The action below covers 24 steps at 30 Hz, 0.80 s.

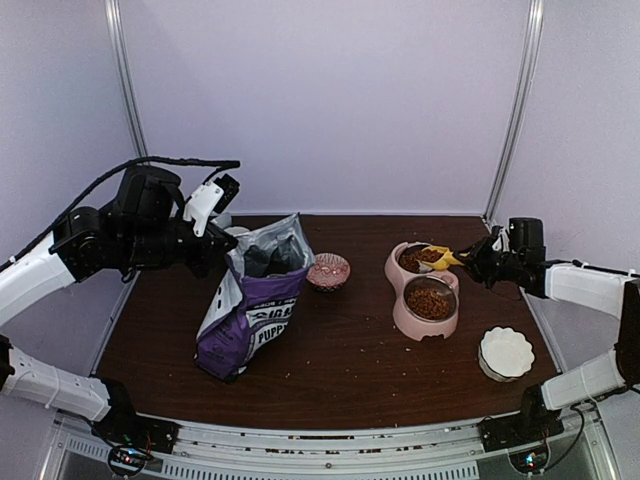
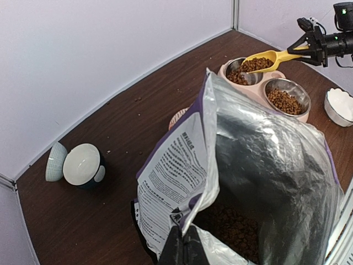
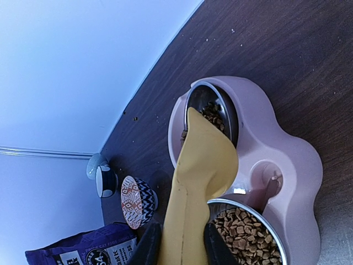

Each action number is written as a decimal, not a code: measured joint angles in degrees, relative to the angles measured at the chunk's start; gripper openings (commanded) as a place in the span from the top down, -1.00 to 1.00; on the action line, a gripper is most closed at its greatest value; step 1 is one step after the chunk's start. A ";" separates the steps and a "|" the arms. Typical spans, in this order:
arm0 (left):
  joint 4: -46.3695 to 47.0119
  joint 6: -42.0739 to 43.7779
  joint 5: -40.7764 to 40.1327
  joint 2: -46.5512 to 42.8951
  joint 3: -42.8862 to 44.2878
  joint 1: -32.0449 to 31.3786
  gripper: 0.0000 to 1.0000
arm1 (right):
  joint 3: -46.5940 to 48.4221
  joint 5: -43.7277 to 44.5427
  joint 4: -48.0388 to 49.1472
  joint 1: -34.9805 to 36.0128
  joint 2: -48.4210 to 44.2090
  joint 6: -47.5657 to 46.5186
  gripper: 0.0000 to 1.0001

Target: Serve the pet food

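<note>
Found open brown tabletop [image 1: 340,365] along near edge, white scalloped bowl [image 1: 506,352] at its right end. Saw purple food bag [image 1: 250,315] upright left of centre, mouth open, rim pinched tight in left gripper [image 2: 182,236]. Noted small pink patterned bowl between bag and pink double feeder [image 1: 398,318]. Found pet food [image 1: 430,300] in both steel bowls and heaped in yellow scoop [image 1: 442,258], handle clamped narrowly in right gripper [image 3: 183,238]. Scoop's long axis ran right to left, mouth over far bowl. Spotted two small cups [image 2: 83,164] by back-left wall.
</note>
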 measured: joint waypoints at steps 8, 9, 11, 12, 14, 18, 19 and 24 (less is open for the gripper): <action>0.35 0.07 -0.13 -0.46 -0.52 0.00 1.00 | 2.27 1.05 -3.43 -0.09 0.02 -2.36 0.78; 0.37 0.13 -0.22 -0.52 -0.57 0.00 1.00 | 2.47 1.09 -3.76 -0.11 0.00 -2.60 0.78; 0.44 0.24 -0.28 -0.63 -0.68 0.00 1.00 | 3.02 1.18 -4.66 -0.11 0.02 -3.04 0.78; 0.46 0.24 -0.28 -0.63 -0.70 0.00 1.00 | 3.30 1.18 -5.09 -0.11 0.04 -3.32 0.78; 0.50 0.28 -0.26 -0.63 -0.74 0.00 1.00 | 4.11 1.25 -6.03 -0.11 0.04 -4.07 0.78; 0.59 0.33 -0.24 -0.63 -0.81 0.00 1.00 | 5.81 1.44 -8.44 -0.11 0.04 -5.77 0.77; 0.72 0.33 -0.24 -0.66 -0.94 0.00 1.00 | 6.14 1.60 -9.01 -0.11 0.04 -6.19 0.77; 1.25 0.33 0.02 -0.68 -1.27 0.00 1.00 | 8.57 2.71 -13.81 -0.13 0.04 -9.62 0.77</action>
